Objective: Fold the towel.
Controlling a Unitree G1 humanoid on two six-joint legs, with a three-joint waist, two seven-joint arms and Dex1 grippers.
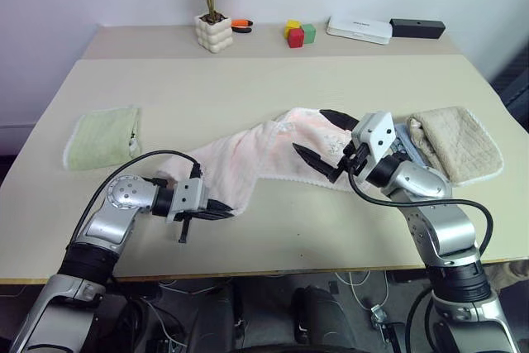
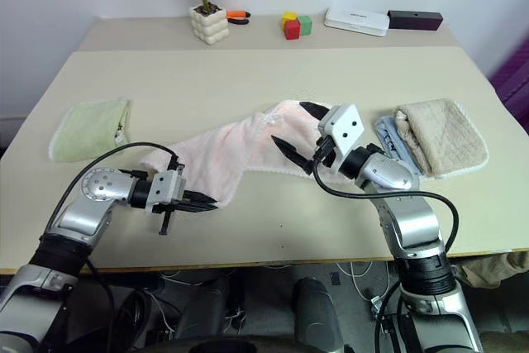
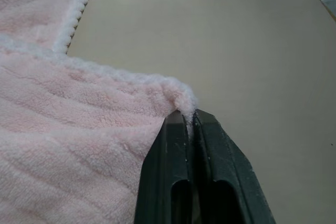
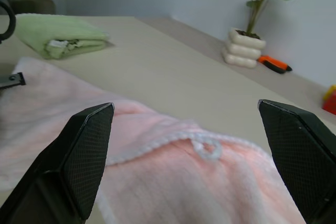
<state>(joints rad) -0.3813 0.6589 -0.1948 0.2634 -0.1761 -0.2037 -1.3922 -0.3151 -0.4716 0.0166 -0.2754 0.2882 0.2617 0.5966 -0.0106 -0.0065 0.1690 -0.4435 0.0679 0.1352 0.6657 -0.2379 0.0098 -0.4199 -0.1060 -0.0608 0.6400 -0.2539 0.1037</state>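
Pinching a corner of the pink towel [image 3: 79, 145], the left pincer [image 1: 216, 212] has its two black fingers pressed together on the whitish edging at the towel's near-left end. The towel lies rumpled in a long diagonal strip across the middle of the desk [image 1: 273, 80]. The right pincer [image 1: 326, 142] hovers over the towel's far-right end, fingers spread wide, holding nothing; a small white loop [image 4: 206, 148] shows on the hem just beyond it. A beige towel [image 1: 459, 142] lies folded to the right, a green towel [image 1: 103, 136] to the left. Farther back: a potted plant [image 1: 213, 14], coloured blocks [image 1: 299, 34], a white box [image 1: 359, 29]; its lettering is unreadable.
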